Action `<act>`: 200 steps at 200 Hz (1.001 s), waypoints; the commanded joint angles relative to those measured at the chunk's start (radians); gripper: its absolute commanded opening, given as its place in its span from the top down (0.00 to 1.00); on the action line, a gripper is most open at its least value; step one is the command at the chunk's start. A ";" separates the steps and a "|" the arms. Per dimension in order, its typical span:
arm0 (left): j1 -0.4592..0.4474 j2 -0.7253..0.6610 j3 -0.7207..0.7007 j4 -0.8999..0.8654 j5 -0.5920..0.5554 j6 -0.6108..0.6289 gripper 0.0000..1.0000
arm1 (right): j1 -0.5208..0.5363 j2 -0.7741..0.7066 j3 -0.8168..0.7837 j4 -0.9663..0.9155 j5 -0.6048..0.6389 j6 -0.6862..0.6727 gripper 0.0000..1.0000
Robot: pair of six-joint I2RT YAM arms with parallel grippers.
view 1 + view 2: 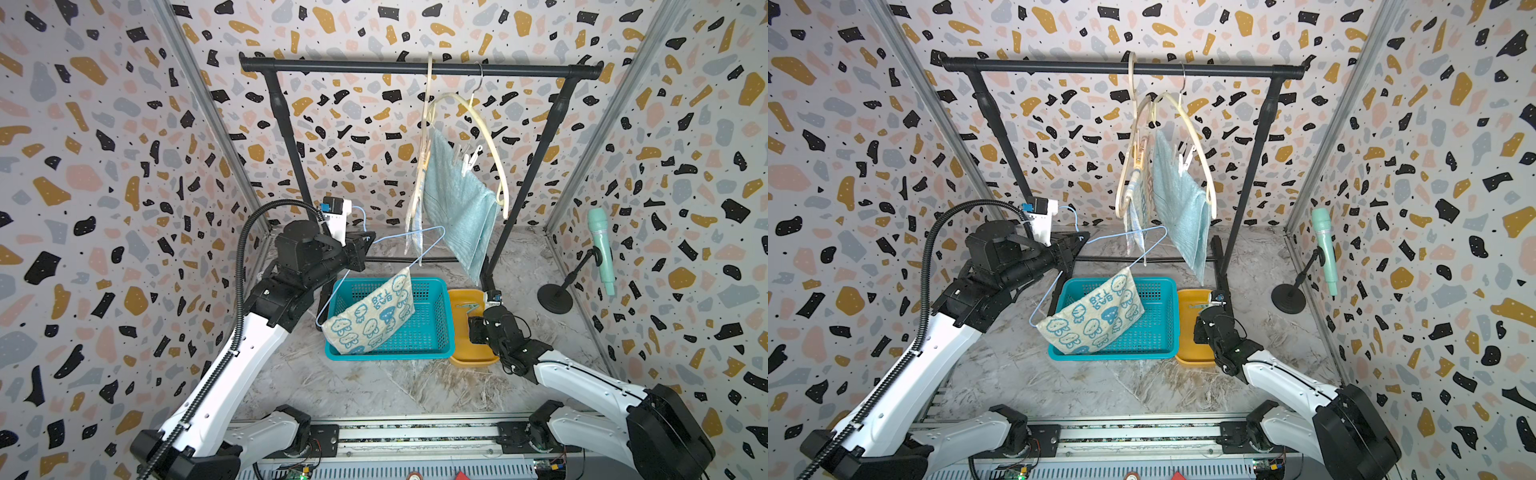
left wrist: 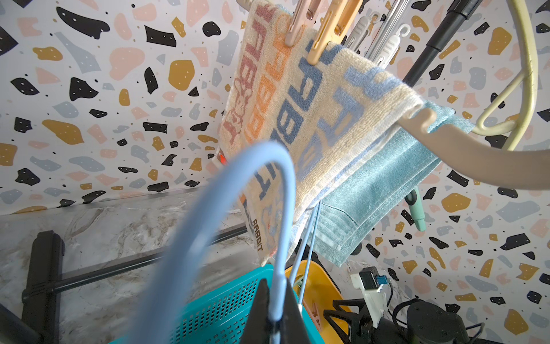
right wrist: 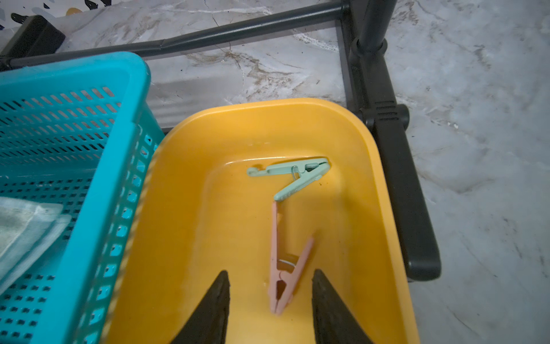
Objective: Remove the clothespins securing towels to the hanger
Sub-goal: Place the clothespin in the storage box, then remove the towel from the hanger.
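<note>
Hard to see: in both top views the right gripper's fingers are hidden under its own wrist, and the left wrist view is blurred up close. Can't tell how the cartoon towel (image 1: 370, 318) is fixed to the blue wire hanger (image 2: 287, 190).

Left gripper (image 2: 275, 309): pressed together, pinching the hanger's hook; towel dangles over the teal basket (image 1: 399, 354).

Right gripper (image 3: 270, 272): spread, low over the yellow tray (image 3: 184, 238). Pink clothespin (image 3: 274, 238) lies in the tray between the fingers, apart from both. Mint clothespin (image 3: 282, 170) lies just beyond it.

RABBIT towel (image 2: 297, 104) and light-blue towel (image 1: 457, 203) hang on cream hangers (image 2: 531, 65) from the black rack (image 1: 415, 68). 2 pegs, pink (image 2: 297, 23) and orange (image 2: 327, 32), clip the RABBIT towel; white pegs (image 2: 390, 47) behind, count unclear.

Marble-look tabletop (image 1: 395, 386), terrazzo-print walls (image 1: 104, 166), mint microphone (image 1: 600, 245) on a stand at the right wall.
</note>
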 commanded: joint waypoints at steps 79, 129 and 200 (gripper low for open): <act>-0.005 -0.021 0.039 -0.026 -0.009 0.027 1.00 | -0.002 -0.162 0.097 -0.003 -0.153 -0.090 0.53; -0.005 -0.024 0.061 -0.024 -0.004 0.025 1.00 | 0.001 -0.210 0.147 0.133 -0.417 -0.166 0.55; -0.005 -0.016 0.091 -0.019 0.013 0.005 1.00 | 0.107 -0.044 0.298 0.293 -0.700 -0.272 0.59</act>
